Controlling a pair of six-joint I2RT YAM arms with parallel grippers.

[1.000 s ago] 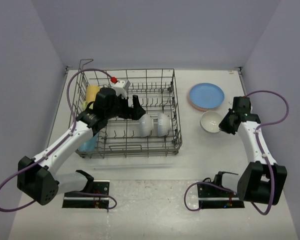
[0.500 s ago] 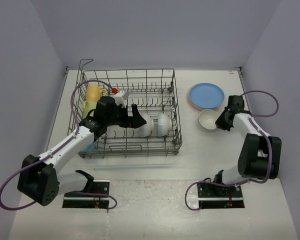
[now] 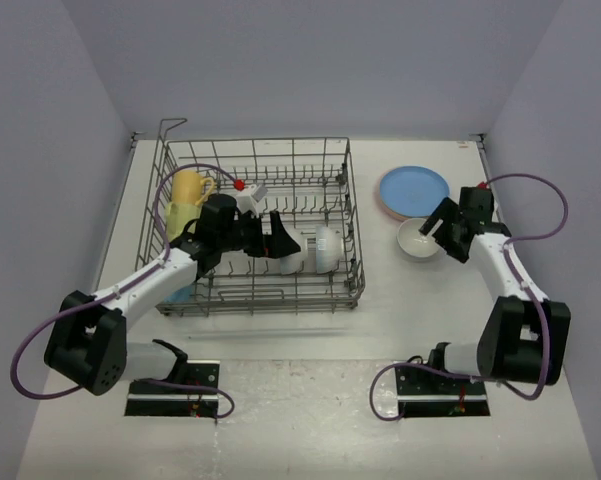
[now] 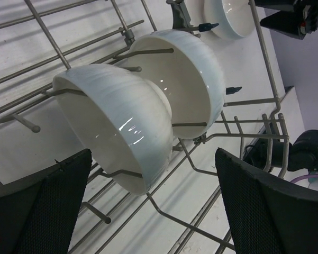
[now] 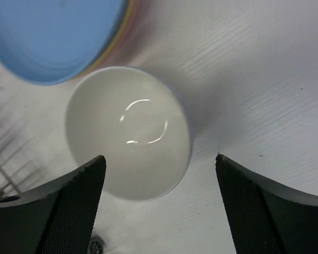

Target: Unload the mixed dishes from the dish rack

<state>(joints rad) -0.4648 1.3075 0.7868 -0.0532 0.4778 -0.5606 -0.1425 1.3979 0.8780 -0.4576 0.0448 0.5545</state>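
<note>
Two white bowls [image 3: 310, 248] stand on edge between the tines of the grey wire dish rack [image 3: 356, 205], one nested close behind the other near its right side, with a yellow mug [image 3: 185, 188] at the rack's far left corner and a light-blue mug [image 3: 178, 290] partly hidden under the left arm. The left gripper [image 3: 275, 238] hangs inside the rack just beside the nearer bowl, its fingers spread wide and gripping nothing. Right of the rack, a third white bowl [image 3: 418, 240] sits upright on the white table [image 3: 430, 320], just in front of a stack of plates topped by a blue plate [image 3: 415, 190], with pink and orange rims showing beneath. The right gripper [image 3: 442, 232] hovers at that bowl, jaws parted to either side of its rim and empty
</note>
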